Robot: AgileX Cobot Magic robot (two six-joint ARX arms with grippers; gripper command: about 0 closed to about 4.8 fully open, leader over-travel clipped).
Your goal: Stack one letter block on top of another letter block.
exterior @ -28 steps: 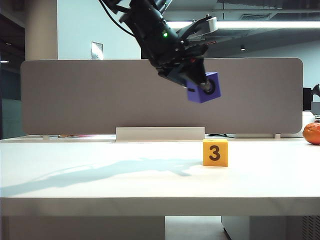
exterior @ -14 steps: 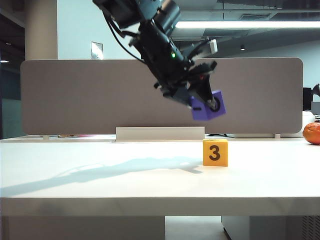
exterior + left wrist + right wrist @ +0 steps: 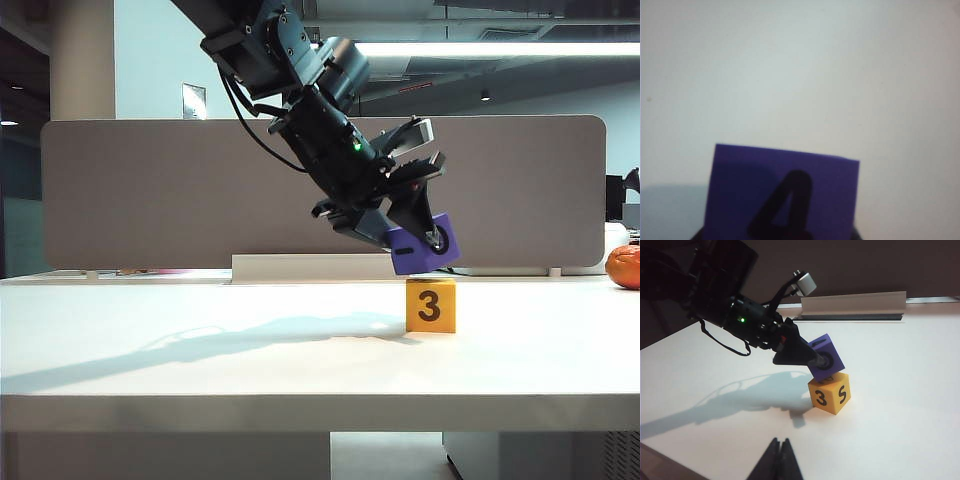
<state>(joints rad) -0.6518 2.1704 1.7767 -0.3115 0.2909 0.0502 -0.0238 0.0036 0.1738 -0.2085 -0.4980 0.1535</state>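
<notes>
Presently my left gripper [image 3: 425, 240] is pinching the purple block [image 3: 422, 249] between its fingers and holds it in the air, tilted, directly above the yellow block [image 3: 430, 305]. Seen from the exterior view, the lower corner of the purple block sits just over the top face of the yellow one; whether the two touch I cannot tell, as the right wrist view shows the purple block [image 3: 825, 358] overlapping the upper edge of the yellow block [image 3: 829, 393] from its angle. The left wrist view shows at its bottom centre one purple face [image 3: 782, 192] bearing a dark character, cut off at the frame edge, against the plain white table [image 3: 800, 70].

My right gripper [image 3: 777, 460] is parked above the table and well apart from the blocks, its fingers pressed together and holding nothing.

Findings on progress: pickup is done and the carry has reached the target. The yellow block rests flat on the table [image 3: 200, 350], showing a "3" on one face and what reads as a "5" on the adjoining face. An orange round object [image 3: 624, 267] lies at the far right edge, clear of the work.

Outstanding, in my judgement: level the purple block so its underside sits square, lower it onto the yellow top, let go, and withdraw without nudging the stack. The tilt is the main risk
</notes>
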